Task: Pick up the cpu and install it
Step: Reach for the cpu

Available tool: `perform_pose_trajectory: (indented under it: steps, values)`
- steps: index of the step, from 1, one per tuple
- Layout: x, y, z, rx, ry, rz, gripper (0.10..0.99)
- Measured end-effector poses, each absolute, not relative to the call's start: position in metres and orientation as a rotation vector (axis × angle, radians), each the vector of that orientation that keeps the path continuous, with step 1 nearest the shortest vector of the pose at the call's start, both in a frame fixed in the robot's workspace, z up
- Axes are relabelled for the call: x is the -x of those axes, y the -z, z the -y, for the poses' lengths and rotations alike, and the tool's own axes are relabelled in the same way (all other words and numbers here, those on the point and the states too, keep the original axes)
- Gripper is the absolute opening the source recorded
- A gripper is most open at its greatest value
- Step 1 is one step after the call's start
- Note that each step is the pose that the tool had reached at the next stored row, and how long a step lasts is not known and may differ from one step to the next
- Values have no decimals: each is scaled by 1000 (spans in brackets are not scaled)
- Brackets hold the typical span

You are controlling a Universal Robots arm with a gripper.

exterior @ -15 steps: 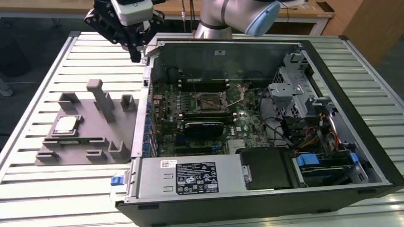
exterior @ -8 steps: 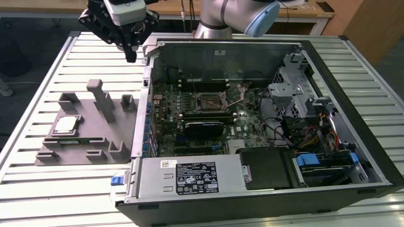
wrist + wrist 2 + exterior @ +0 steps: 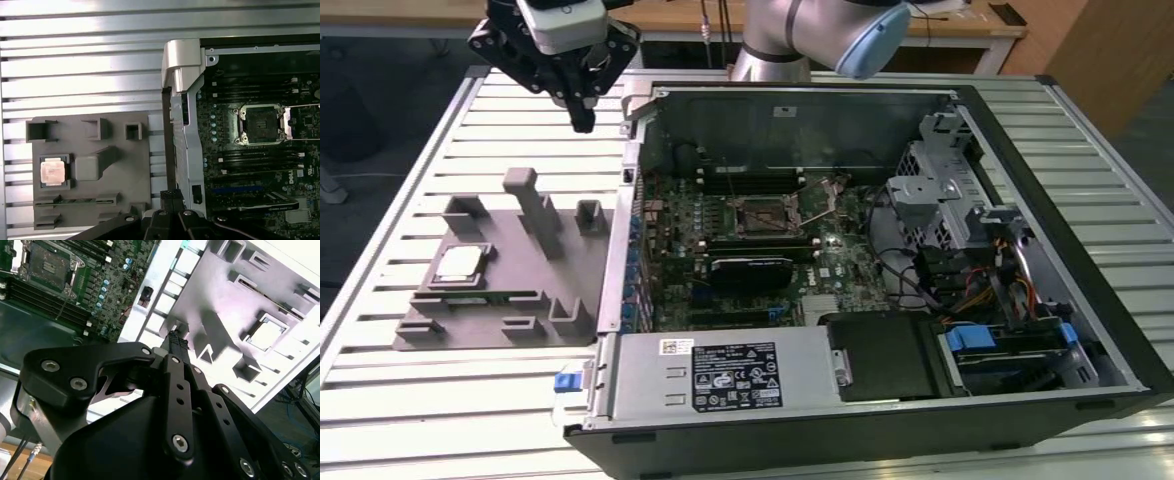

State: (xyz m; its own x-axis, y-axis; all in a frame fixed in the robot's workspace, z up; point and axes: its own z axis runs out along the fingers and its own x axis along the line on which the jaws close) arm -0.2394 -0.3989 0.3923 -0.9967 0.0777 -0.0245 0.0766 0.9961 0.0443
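- A slatted metal table (image 3: 400, 400) is recorded as the work surface; an open computer case (image 3: 787, 125) is laid flat on it
- A grey fixture tray (image 3: 480, 315) is set on the slats just beside the case, on the exterior view's left of it
- The cpu (image 3: 460, 265) is seated in a square pocket of that tray, outside the case, silvery top upward
- The gripper (image 3: 583, 122) is held above the table near the case's corner, fingers brought together with nothing between them
- The motherboard socket (image 3: 761, 212) is seen inside the case, dark centre exposed
- Beyond the case a wooden bench top (image 3: 400, 12) and dark floor (image 3: 374, 90) are noted
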Motion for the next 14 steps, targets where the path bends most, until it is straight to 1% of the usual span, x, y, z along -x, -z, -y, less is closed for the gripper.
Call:
perform_pose_trajectory:
  steps: [14]
  values:
    - [260, -392, 399, -121, -68, -3112, 106]
